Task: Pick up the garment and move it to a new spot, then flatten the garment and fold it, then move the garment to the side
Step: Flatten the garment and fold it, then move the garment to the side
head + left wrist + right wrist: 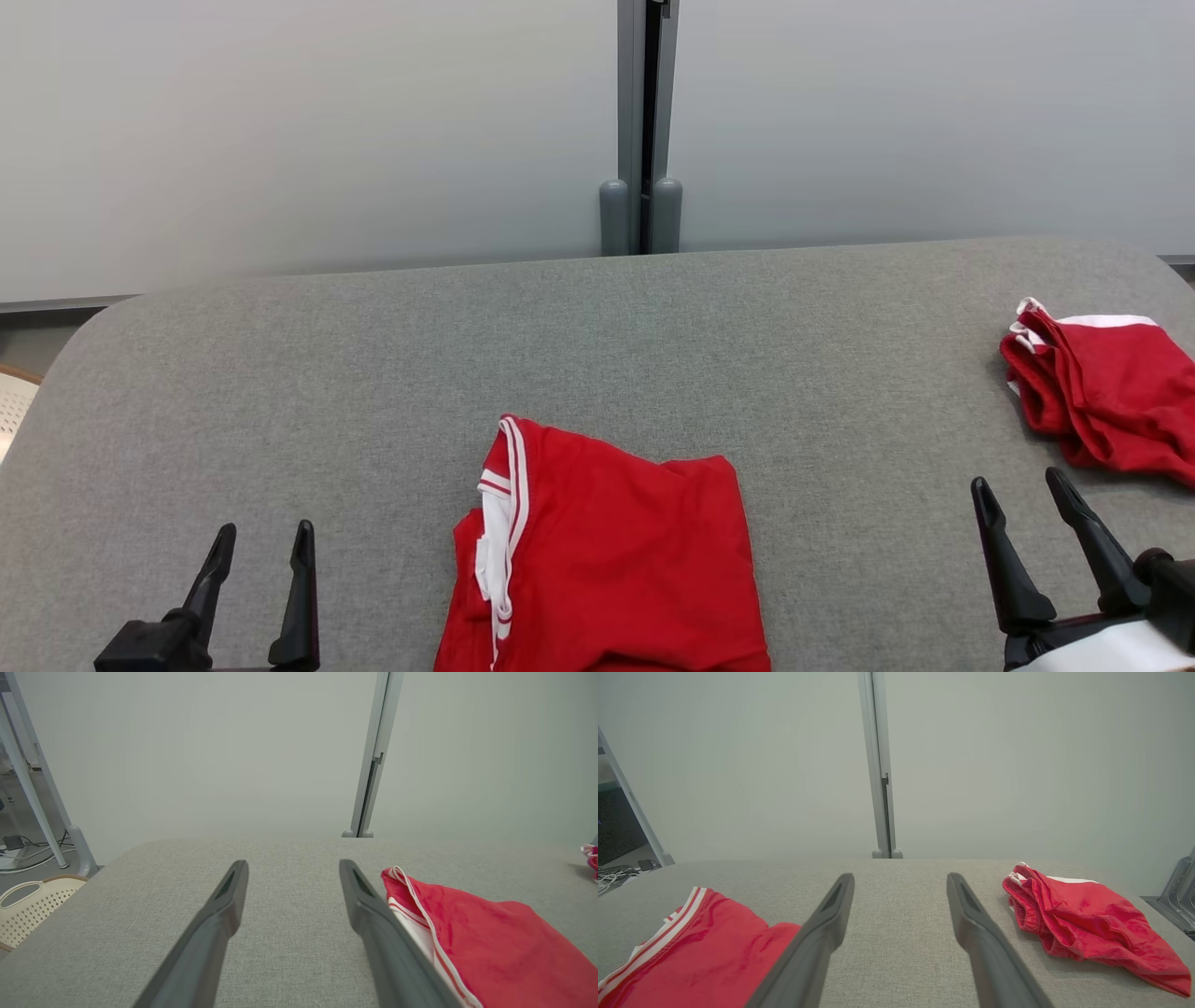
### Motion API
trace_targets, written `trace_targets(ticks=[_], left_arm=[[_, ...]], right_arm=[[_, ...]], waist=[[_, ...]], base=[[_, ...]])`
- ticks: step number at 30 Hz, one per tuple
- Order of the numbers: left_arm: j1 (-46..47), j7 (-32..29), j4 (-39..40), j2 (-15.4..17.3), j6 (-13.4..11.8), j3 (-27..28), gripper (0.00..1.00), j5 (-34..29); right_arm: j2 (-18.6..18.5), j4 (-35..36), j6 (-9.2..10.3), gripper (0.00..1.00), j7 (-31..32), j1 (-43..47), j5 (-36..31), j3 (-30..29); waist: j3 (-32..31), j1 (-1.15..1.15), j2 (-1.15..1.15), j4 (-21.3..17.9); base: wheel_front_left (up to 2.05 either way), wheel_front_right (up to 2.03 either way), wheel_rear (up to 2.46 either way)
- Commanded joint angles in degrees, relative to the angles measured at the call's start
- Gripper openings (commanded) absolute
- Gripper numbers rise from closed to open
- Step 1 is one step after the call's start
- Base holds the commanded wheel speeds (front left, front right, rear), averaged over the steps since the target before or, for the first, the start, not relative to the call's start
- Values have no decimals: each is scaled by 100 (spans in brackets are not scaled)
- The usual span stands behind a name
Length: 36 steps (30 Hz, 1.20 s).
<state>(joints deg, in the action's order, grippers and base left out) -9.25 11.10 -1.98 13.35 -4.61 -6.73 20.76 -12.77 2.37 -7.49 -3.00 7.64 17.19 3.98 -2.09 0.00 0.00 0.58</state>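
Between your left claw and right claw, both spread apart and empty, lies the folded red garment with white trim on the grey cloth counter. Its near edge is cropped, so pinching one layer may undo the fold.

The head camera is looking down over the left tool and right tool at the desk; wrist cameras are skimming low along them, sharing the garment lying between

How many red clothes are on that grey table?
2. A folded red garment lies at the near middle of the table; a crumpled red garment lies near its right end. Nothing seems hidden.
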Motion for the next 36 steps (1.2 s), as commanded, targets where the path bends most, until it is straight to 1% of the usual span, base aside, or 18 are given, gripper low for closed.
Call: trace_targets(ticks=[1, 18, 25, 31, 36], left_arm=[[-66, -24, 48, 22, -47, -8, 100, 11], [-115, -221, 335, 2, -253, -86, 100, -16], [105, -232, 433, -13, -260, -138, 100, -25], [586, -154, 409, -61, -148, -262, 100, -46], [1000, 9, 248, -144, -44, -340, 100, -39]], right_arm=[[-32, -1, 1, 100, 22, 29, 2, -16], [-76, -97, 1, 100, 11, -67, 13, 112], [-78, -204, 1, 100, 81, -130, -4, 208], [-34, -724, 1, 100, 102, -408, 191, 744], [136, -1587, 1, 100, 58, -826, 455, 1286]], waist=[[-18, 0, 0, -2], [-69, 0, 0, -21], [34, 0, 0, 113], [419, 0, 0, 474], [771, 0, 0, 777]], base=[[0, 0, 0], [0, 0, 0], [0, 0, 0], [0, 0, 0], [0, 0, 0]])
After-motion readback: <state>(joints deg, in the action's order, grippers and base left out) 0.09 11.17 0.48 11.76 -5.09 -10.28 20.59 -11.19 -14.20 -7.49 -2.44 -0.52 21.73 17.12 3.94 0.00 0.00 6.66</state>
